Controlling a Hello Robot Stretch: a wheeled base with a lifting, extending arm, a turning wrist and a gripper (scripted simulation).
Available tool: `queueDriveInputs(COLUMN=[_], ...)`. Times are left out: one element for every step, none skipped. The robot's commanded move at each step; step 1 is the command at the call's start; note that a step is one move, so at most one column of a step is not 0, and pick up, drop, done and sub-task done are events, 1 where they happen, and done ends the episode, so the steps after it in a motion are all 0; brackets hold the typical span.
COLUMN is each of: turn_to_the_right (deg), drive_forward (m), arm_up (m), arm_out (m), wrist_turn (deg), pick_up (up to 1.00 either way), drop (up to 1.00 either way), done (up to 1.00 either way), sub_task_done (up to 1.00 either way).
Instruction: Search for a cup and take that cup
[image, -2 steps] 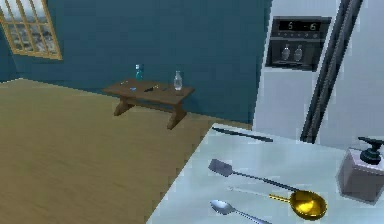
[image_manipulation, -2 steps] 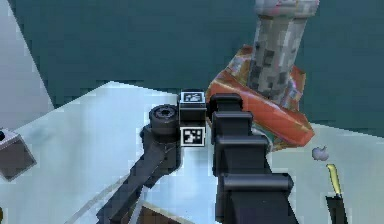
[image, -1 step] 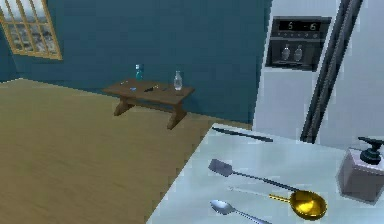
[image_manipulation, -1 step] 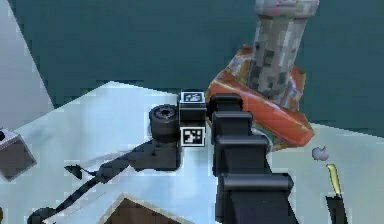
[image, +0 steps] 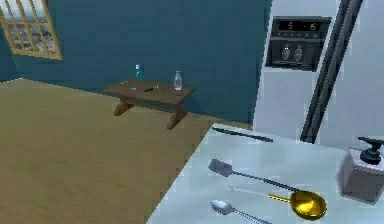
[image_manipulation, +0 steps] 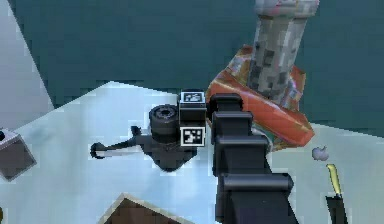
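Observation:
A low wooden table (image: 150, 97) stands by the blue wall in the forward view. On it are a slim blue bottle (image: 138, 72), a small pale glass-like vessel (image: 178, 80) and a small dark thing (image: 149, 87); none reads clearly as a cup. In the arm side view the dark arm (image_manipulation: 245, 160) rises over a white countertop (image_manipulation: 90, 115). My gripper (image_manipulation: 105, 150) points toward the view's left, with bare countertop behind its fingers. It holds nothing.
The near counter (image: 200, 180) bears a spatula (image: 222, 169), a golden ladle (image: 305, 204), a spoon (image: 225, 208), a knife (image: 240, 132) and a soap dispenser (image: 362, 170). A fridge (image: 300, 70) stands behind. A red dish with a grey cylinder (image_manipulation: 275, 60) sits beyond the arm. Wooden floor (image: 70, 140) lies open.

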Motion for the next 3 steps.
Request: queueDriveInputs(turn_to_the_right=[0.0, 0.0, 0.0], drive_forward=[0.0, 0.0, 0.0], arm_up=[0.0, 0.0, 0.0], arm_out=[0.0, 0.0, 0.0], wrist_turn=[33.0, 0.0, 0.0], pick_up=[0.0, 1.0, 0.0], drop=[0.0, 0.0, 0.0], done=[0.0, 0.0, 1.0], sub_task_done=[0.0, 0.0, 0.0])
